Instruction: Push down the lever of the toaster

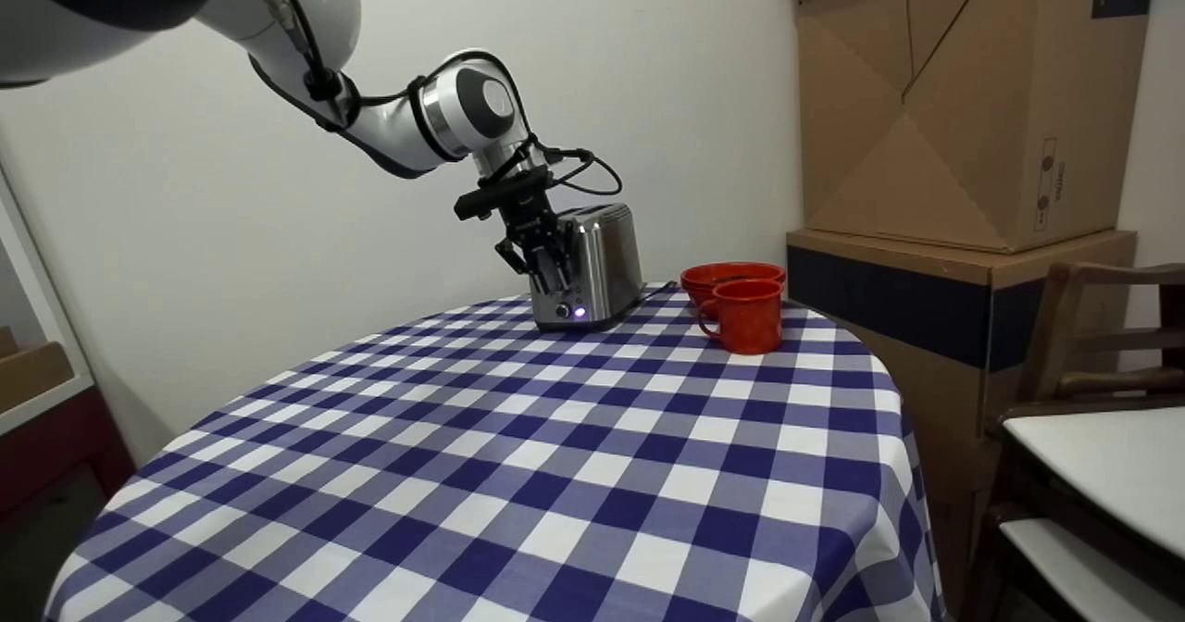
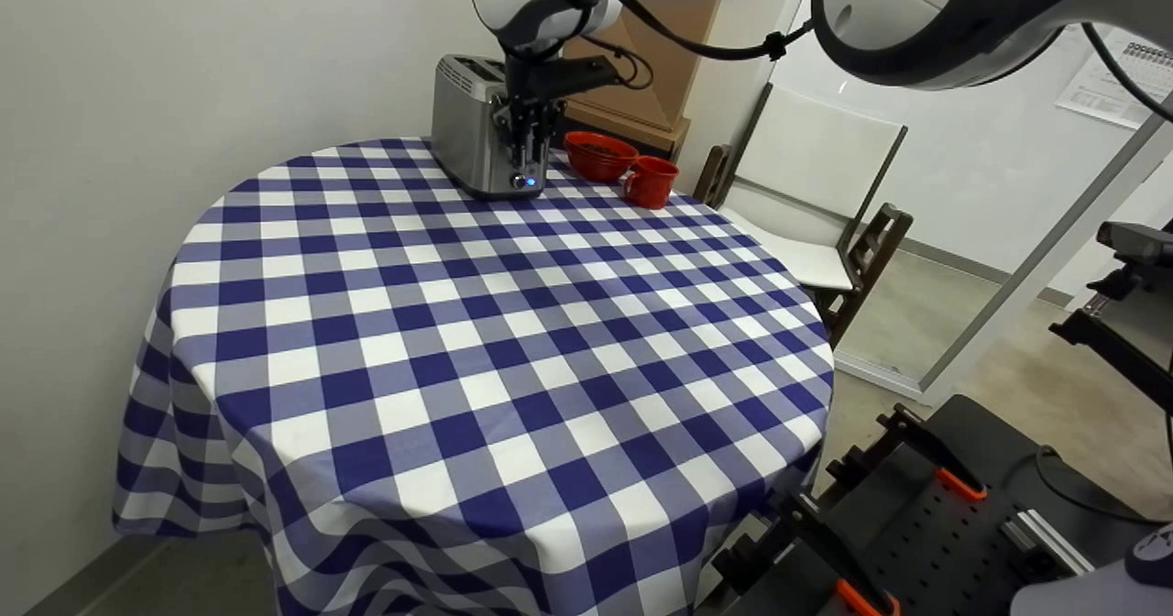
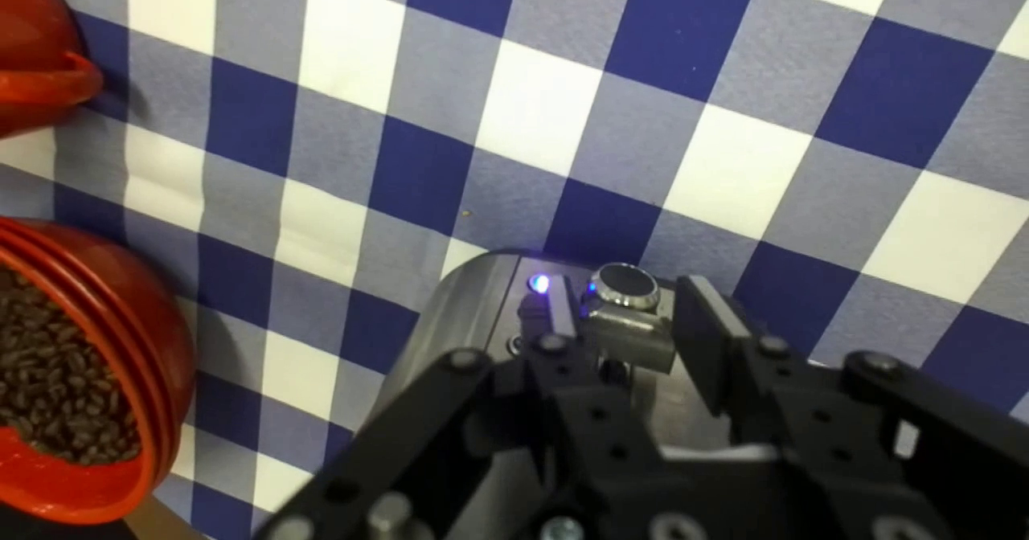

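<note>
Fingers (image 3: 701, 347) partly spread, toaster lever (image 3: 633, 336) between them, contact unclear

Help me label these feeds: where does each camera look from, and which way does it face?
Exterior view: across the tablecloth from the toaster, facing it, stacked boxes at right; arm at upper left, gripper at the toaster.
Exterior view: opposite the toaster, seemingly higher, facing down across the tablecloth, white chair beyond; arm at upper right, gripper at the toaster.
Wrist view: on the wrist, facing down past the fingers at the lever; only the gripper shows of the arm.
Both exterior views share the toaster, mug and bowl.
</note>
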Controlling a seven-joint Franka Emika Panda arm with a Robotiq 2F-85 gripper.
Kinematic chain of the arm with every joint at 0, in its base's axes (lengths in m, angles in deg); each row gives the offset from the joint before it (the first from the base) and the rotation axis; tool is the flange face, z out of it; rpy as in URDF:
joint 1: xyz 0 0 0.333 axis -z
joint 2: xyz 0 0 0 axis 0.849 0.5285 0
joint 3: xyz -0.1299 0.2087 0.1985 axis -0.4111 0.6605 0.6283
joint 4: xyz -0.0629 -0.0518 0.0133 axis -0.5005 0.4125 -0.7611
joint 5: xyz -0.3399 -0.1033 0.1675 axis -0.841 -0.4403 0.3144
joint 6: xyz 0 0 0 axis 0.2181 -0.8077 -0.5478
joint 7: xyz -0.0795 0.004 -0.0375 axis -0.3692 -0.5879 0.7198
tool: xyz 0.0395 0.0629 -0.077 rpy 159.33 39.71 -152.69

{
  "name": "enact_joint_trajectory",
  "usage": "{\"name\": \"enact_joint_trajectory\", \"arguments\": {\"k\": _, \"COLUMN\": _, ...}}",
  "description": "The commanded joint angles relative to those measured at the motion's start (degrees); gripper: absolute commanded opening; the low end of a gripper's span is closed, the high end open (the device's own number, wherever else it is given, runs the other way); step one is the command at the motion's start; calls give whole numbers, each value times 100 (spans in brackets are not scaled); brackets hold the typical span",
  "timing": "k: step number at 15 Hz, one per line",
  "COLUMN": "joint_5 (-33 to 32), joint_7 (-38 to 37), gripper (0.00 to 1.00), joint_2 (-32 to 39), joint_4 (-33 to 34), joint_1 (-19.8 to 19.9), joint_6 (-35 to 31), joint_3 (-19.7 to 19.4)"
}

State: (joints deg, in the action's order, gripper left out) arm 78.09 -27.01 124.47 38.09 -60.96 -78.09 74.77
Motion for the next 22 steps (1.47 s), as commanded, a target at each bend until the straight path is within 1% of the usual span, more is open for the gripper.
{"name": "enact_joint_trajectory", "arguments": {"k": 1, "joint_5": 23, "joint_7": -129, "gripper": 70, "joint_2": -226, "joint_4": 76, "joint_1": -3, "joint_6": 412, "joint_3": -33}}
{"name": "enact_joint_trajectory", "arguments": {"k": 5, "joint_5": 133, "joint_7": -498, "gripper": 100, "joint_2": -716, "joint_4": -129, "joint_1": 87, "joint_6": 781, "joint_3": 1}}
{"name": "enact_joint_trajectory", "arguments": {"k": 8, "joint_5": 208, "joint_7": -841, "gripper": 100, "joint_2": -1112, "joint_4": -407, "joint_1": 106, "joint_6": 1107, "joint_3": 40}}
{"name": "enact_joint_trajectory", "arguments": {"k": 10, "joint_5": 181, "joint_7": -1094, "gripper": 100, "joint_2": -1335, "joint_4": -628, "joint_1": 63, "joint_6": 1182, "joint_3": 25}}
{"name": "enact_joint_trajectory", "arguments": {"k": 13, "joint_5": 152, "joint_7": -1546, "gripper": 100, "joint_2": -1742, "joint_4": -1182, "joint_1": 11, "joint_6": 962, "joint_3": 14}}
{"name": "enact_joint_trajectory", "arguments": {"k": 15, "joint_5": 144, "joint_7": -1965, "gripper": 100, "joint_2": -2089, "joint_4": -1709, "joint_1": -25, "joint_6": 671, "joint_3": -4}}
{"name": "enact_joint_trajectory", "arguments": {"k": 17, "joint_5": 109, "joint_7": -2212, "gripper": 100, "joint_2": -2415, "joint_4": -2238, "joint_1": -37, "joint_6": 210, "joint_3": 5}}
{"name": "enact_joint_trajectory", "arguments": {"k": 18, "joint_5": 148, "joint_7": -2091, "gripper": 100, "joint_2": -2564, "joint_4": -2481, "joint_1": 26, "joint_6": -168, "joint_3": 97}}
{"name": "enact_joint_trajectory", "arguments": {"k": 20, "joint_5": 158, "joint_7": -1789, "gripper": 100, "joint_2": -2865, "joint_4": -2986, "joint_1": 100, "joint_6": -677, "joint_3": 225}}
{"name": "enact_joint_trajectory", "arguments": {"k": 21, "joint_5": 263, "joint_7": -1615, "gripper": 100, "joint_2": -3006, "joint_4": -3209, "joint_1": 45, "joint_6": -843, "joint_3": 142}}
{"name": "enact_joint_trajectory", "arguments": {"k": 22, "joint_5": 195, "joint_7": -1833, "gripper": 100, "joint_2": -2427, "joint_4": -2316, "joint_1": -42, "joint_6": -422, "joint_3": -7}}
